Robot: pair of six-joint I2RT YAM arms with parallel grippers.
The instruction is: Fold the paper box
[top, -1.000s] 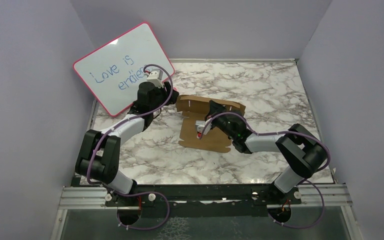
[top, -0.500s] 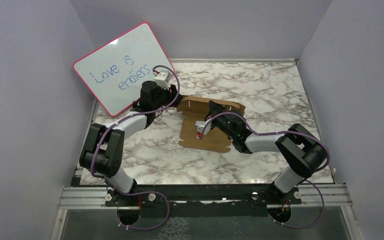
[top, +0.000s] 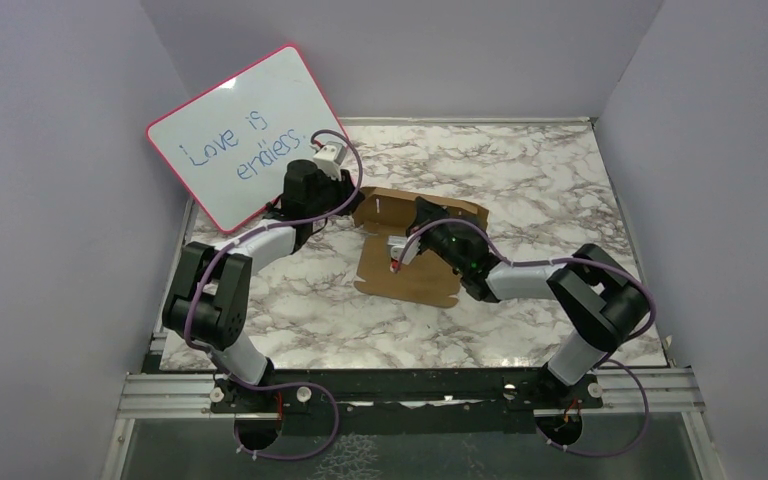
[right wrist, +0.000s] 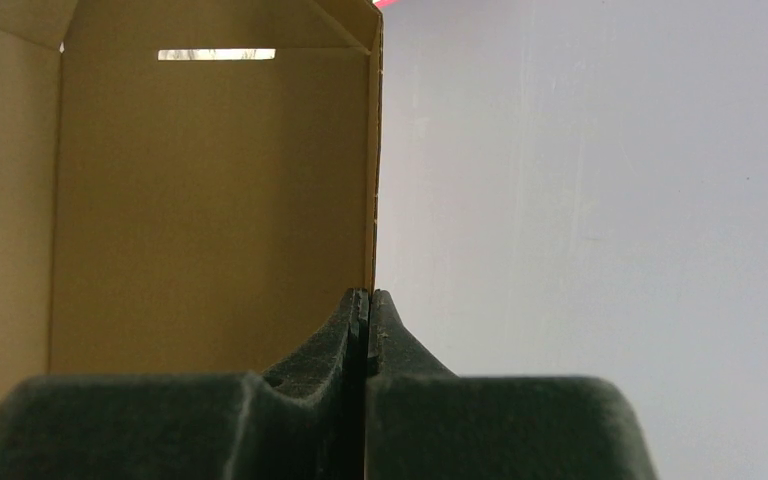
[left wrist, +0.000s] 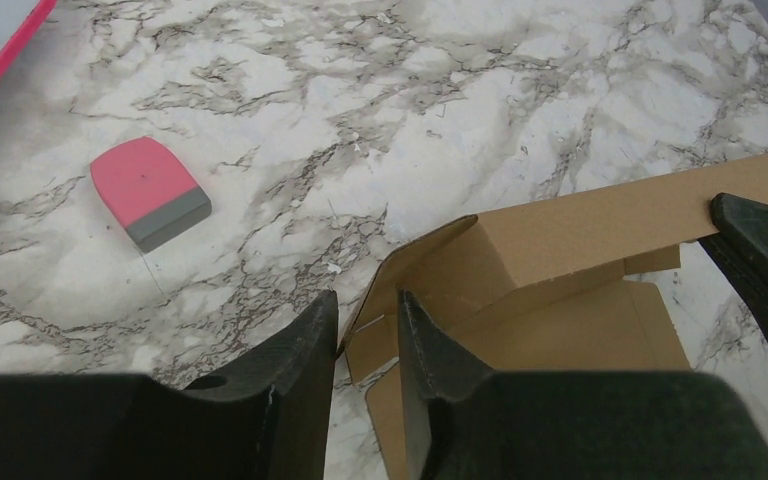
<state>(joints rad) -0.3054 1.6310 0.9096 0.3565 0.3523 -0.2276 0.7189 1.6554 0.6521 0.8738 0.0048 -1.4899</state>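
L pincer [left wrist: 365, 305] narrowly open round paper box [left wrist: 560, 240] corner; R pincer [right wrist: 365, 300] shut.

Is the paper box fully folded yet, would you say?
Partly folded: the paper box has its far wall raised; the near panel lies flat.

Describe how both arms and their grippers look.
Left arm and right arm: white links, bulky black joints, and a purple cable looping along each. Left gripper and right gripper: two matte black fingers, curved toward narrow tips.
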